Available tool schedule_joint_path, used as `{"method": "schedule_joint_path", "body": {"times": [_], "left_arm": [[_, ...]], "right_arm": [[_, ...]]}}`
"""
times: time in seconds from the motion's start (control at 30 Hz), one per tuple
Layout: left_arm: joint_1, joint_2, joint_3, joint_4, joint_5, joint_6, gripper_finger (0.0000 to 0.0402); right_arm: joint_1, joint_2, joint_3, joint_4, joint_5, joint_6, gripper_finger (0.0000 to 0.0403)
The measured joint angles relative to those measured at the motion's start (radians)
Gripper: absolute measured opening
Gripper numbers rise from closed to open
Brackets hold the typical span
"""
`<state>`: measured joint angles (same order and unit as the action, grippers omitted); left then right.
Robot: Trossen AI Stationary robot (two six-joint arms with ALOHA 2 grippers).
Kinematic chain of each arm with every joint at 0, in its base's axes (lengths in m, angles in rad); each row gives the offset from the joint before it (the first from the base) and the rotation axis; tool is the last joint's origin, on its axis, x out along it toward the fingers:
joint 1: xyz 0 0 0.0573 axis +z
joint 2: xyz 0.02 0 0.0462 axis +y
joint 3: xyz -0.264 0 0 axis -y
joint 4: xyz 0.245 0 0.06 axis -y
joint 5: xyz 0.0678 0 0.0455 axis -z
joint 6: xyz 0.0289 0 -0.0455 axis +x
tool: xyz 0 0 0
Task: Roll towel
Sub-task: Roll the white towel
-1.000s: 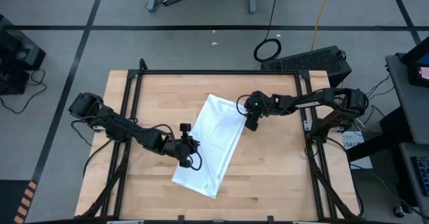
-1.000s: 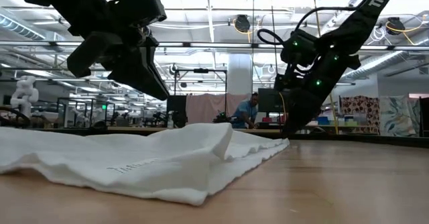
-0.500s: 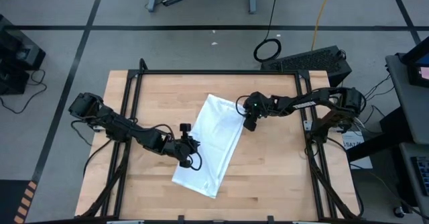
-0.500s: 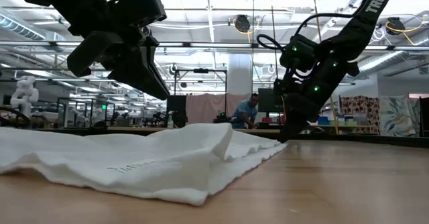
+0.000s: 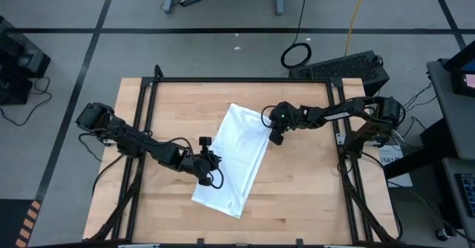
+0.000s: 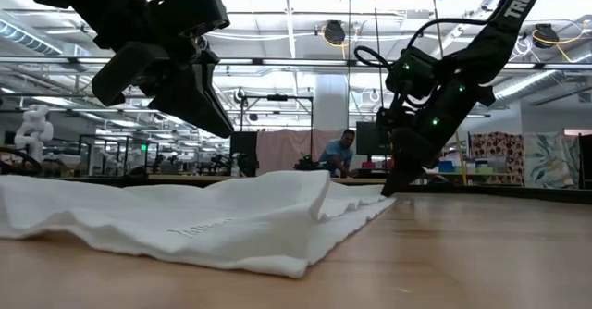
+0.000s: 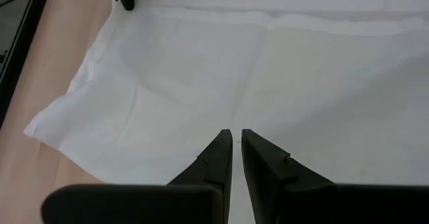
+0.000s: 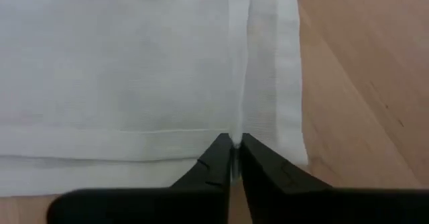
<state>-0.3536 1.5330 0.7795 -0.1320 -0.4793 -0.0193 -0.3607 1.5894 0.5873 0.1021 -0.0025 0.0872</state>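
The towel point(image 5: 233, 157) is spread flat and slantwise across the middle of the wooden table point(image 5: 304, 196). Its far right edge is pinched by the right gripper point(image 5: 274, 137), whose fingers point(image 8: 216, 158) are closed on a fold of cloth. The left gripper point(image 5: 205, 171) is held over the towel's left edge, nearly closed, with nothing gripped.

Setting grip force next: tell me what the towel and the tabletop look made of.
Towel: thin woven white cloth, probably cotton; matte, with stitched hems, soft wrinkles and faint see-through in the right wrist view. Tabletop: light wood, apparently butcher-block; visible grain and plank seams, smooth low-sheen finish.
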Motion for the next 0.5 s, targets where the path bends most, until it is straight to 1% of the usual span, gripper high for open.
{"method": "schedule_joint_path", "body": {"times": [0.17,0.27,0.4,0.5], "left_arm": [[0.0,0.0,0.0,0.0,0.0,0.0,0.0042],[0.0,0.0,0.0,0.0,0.0,0.0,0.0042],[0.0,0.0,0.0,0.0,0.0,0.0,0.0042],[0.0,0.0,0.0,0.0,0.0,0.0,0.0042]], "right_arm": [[0.0,0.0,0.0,0.001,0.0,-0.016,0.0063],[0.0,0.0,0.0,0.002,0.0,-0.02,0.0075],[0.0,0.0,0.001,0.003,0.0,-0.021,0.0073],[0.0,0.0,0.001,0.003,0.001,-0.024,0.0062]]}}
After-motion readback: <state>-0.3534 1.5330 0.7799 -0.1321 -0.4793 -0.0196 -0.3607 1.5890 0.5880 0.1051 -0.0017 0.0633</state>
